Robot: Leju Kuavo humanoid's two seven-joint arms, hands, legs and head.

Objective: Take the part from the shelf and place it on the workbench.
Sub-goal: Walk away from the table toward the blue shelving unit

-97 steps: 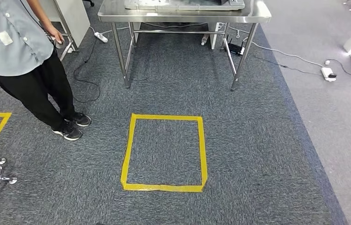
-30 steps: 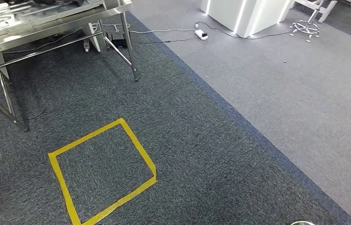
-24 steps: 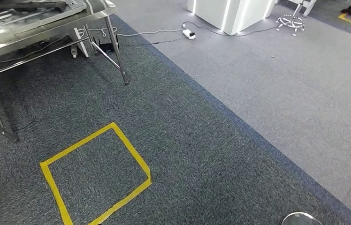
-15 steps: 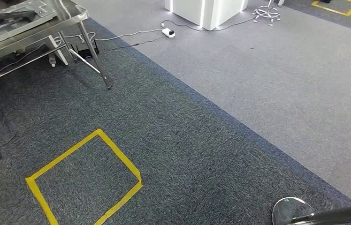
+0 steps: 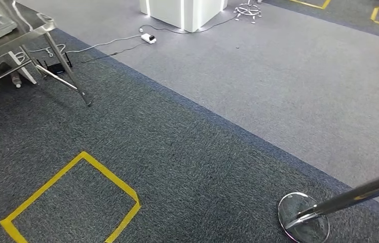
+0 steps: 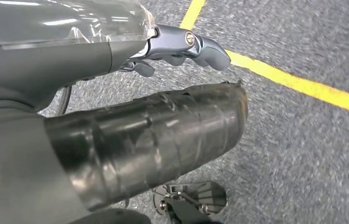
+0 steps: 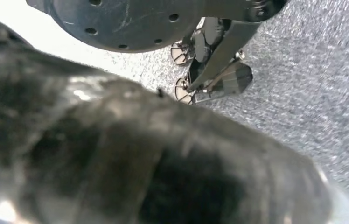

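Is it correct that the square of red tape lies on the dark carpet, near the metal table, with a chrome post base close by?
Not quite: the tape square is yellow, not red, as the head view shows. The rest holds: it lies on the dark carpet, near the metal table, with the chrome post base close by.

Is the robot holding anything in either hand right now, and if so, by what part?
It cannot be told. The left hand is clear and the right hand blurred in the wrist views; no part shows in them.

Even indoor brightness, sharp head view; close-up wrist views, the right one blurred, glare highlights.
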